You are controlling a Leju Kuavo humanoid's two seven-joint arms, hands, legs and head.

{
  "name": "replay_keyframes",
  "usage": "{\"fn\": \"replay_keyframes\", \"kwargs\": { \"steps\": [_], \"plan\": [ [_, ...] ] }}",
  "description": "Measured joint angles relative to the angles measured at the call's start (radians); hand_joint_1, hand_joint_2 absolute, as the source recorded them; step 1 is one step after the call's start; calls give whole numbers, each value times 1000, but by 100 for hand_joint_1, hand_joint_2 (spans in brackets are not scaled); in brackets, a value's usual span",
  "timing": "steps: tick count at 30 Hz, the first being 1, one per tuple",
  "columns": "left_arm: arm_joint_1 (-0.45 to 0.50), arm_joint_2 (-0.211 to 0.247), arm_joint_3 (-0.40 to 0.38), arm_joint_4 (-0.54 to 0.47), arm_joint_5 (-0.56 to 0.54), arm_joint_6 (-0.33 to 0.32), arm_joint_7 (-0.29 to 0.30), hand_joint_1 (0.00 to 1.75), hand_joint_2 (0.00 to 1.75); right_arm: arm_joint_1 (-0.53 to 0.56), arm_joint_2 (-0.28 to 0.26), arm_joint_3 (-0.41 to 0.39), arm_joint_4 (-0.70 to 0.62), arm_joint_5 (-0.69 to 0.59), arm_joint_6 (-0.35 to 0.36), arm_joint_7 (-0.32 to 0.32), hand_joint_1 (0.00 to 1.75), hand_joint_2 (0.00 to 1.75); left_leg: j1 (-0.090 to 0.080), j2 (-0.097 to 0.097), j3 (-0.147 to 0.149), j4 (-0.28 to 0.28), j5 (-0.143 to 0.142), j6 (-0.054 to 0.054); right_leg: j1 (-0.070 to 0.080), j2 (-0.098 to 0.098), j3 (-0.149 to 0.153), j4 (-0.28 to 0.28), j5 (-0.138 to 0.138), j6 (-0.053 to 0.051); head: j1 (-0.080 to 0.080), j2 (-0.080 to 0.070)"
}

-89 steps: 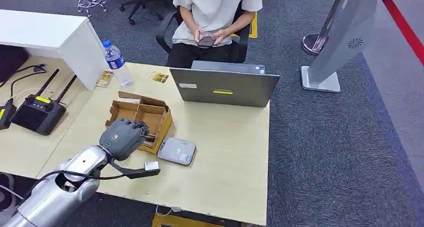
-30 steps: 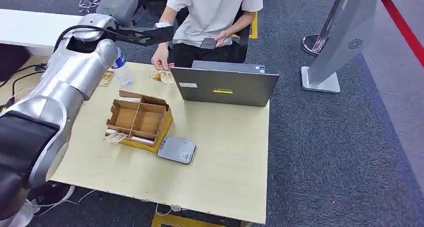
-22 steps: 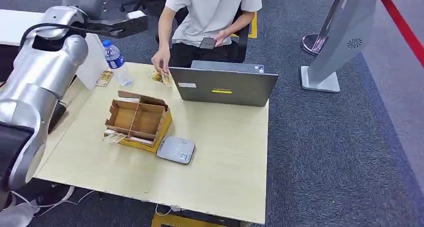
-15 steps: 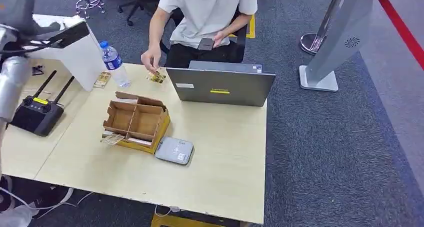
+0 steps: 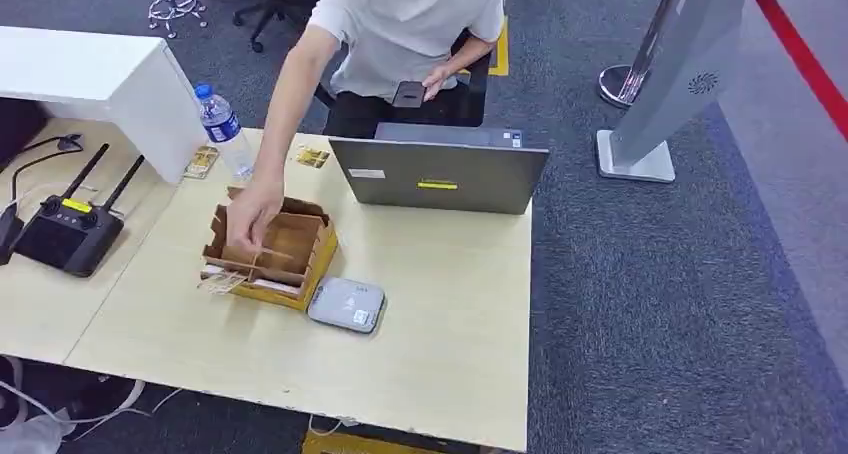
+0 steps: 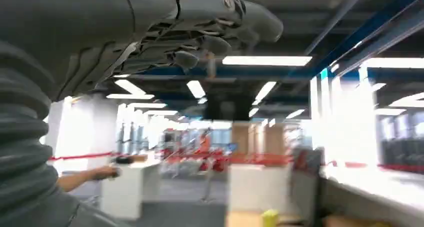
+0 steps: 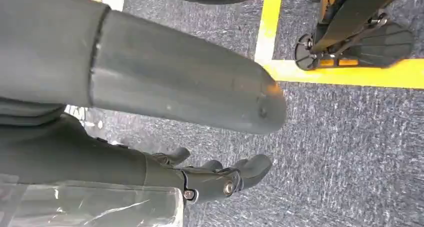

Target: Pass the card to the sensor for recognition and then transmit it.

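On the table (image 5: 450, 314) I see a small yellow patterned card (image 5: 312, 157) lying flat just left of the laptop (image 5: 440, 179), with another (image 5: 203, 161) beside the bottle (image 5: 222, 124) and more poking out at the front of the cardboard box (image 5: 300, 244). A seated person's hand (image 5: 250, 214) reaches into that box. The grey square sensor (image 5: 346, 304) sits just beside the box's front corner. My left hand (image 6: 200, 32) is up against ceiling lights; I cannot tell whether its fingers hold anything. My right hand (image 7: 215, 179) hangs over grey carpet with a yellow line, fingers apart and holding nothing. The table is pale wood on blue-grey carpet (image 5: 650, 304).
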Motion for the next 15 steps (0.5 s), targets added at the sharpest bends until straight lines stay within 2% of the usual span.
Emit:
{"fn": "replay_keyframes", "kwargs": {
  "steps": [1, 3, 5, 8, 11, 12, 14, 15],
  "plan": [
    [40, 0, 45, 37, 12, -1, 0, 0, 175, -1, -1, 0, 0, -1, 1, -2, 0, 0, 0, -1, 0, -1, 1, 0, 0, -2, 2, 1, 0, -1, 5, 0],
    [111, -10, 144, 107, 44, -5, -5, 0, 175, -1, -3, 0, 0, -3, 4, -6, 0, 0, 0, -2, 0, 0, 0, 0, 0, -1, 3, 1, 0, 0, 3, 0],
    [165, -35, 240, 173, 89, -14, 15, 0, 175, -1, -6, 0, 0, -5, 10, -12, 0, 0, 0, -3, 1, 0, -1, 0, 0, -3, 4, 1, -1, 0, 3, 0],
    [224, -112, 354, 247, 115, -25, 105, 0, 175, -2, -10, 0, 0, -4, 19, -21, 0, 0, -1, -5, 0, 0, -1, 1, -2, -5, 4, 0, -1, 0, 3, 0],
    [262, -218, 432, 308, 128, -26, 184, 0, 175, -5, -17, 5, 0, 2, 29, -28, 0, 0, -1, -8, 0, 0, -2, 2, -2, -8, 6, -1, -2, 1, 1, 0],
    [270, -250, 452, 323, 133, -28, 200, 0, 0, -6, -18, 9, 0, 3, 31, -31, 0, 0, -1, -9, 1, 0, -2, 2, -2, -9, 6, -1, -2, 1, 1, 0],
    [279, -325, 488, 348, 145, -55, 236, 0, 0, -7, -23, 16, 0, 5, 32, -37, 0, 0, -2, -11, 1, 0, -1, 2, -3, -12, 7, -1, -2, 1, 1, 0],
    [283, -361, 504, 357, 147, -70, 256, 0, 175, -8, -24, 18, 0, 12, 32, -40, 0, 0, -2, -11, 1, 0, -1, 2, -3, -12, 7, -1, -2, 1, 1, 0]
  ]
}}
